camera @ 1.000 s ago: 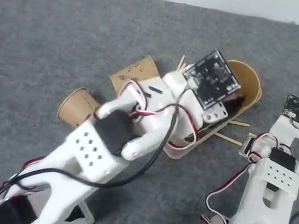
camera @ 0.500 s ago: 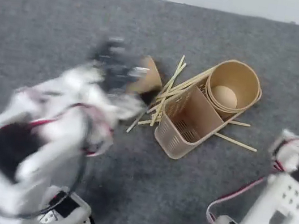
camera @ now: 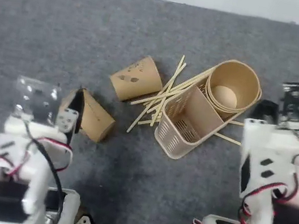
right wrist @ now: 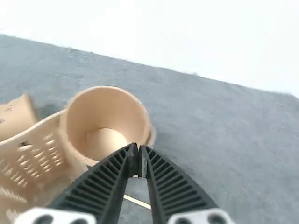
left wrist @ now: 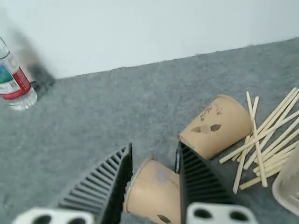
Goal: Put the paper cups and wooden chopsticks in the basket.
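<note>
A tan basket (camera: 185,124) lies in the middle of the grey mat, with stacked paper cups (camera: 235,87) at its far end. Wooden chopsticks (camera: 164,91) are strewn across its left side. One paper cup (camera: 137,78) lies on its side left of the chopsticks. A second paper cup (camera: 95,118) lies nearer the front left, and my left gripper (camera: 74,114) is well above it. In the left wrist view my left gripper (left wrist: 154,151) is open, with that cup (left wrist: 152,191) beyond and below its fingers. My right gripper (right wrist: 138,150) is shut and empty, just short of the stacked cups (right wrist: 105,119).
A plastic bottle (left wrist: 16,81) stands at the far left by the white wall. Loose chopsticks (camera: 235,141) lie between the basket and the right arm (camera: 275,167). Bare grey mat stretches along the back and in front of the basket.
The left arm has swung back from over the basket to the front left and now hangs high above the table near the nearer cup. The right arm has shifted, and the basket and stacked cups are uncovered.
</note>
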You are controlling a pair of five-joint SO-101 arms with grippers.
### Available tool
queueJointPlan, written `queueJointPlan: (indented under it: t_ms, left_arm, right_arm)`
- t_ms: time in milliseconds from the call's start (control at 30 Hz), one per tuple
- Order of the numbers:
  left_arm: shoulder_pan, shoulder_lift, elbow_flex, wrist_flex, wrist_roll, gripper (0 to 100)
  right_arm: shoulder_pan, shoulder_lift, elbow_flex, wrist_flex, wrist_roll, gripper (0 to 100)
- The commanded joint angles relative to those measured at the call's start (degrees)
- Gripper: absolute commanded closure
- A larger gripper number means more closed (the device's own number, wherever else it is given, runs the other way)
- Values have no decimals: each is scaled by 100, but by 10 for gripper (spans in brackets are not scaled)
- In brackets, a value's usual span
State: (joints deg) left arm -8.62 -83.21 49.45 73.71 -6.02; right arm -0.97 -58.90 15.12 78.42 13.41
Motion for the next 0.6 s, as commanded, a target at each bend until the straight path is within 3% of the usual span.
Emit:
queueJointPlan:
  t_ms: [0,100,567]
  left_arm:
    - [-18,-1653,1815,-475,158,848]
    - [-158,-2198,2062,-615,281,848]
    - [-149,-985,2985,-1758,519,848]
  right_arm:
    - [-189,84,-114,-22,114,991]
    - [-198,163,-35,-75,105,991]
    - [-163,2070,158,-215,-35,991]
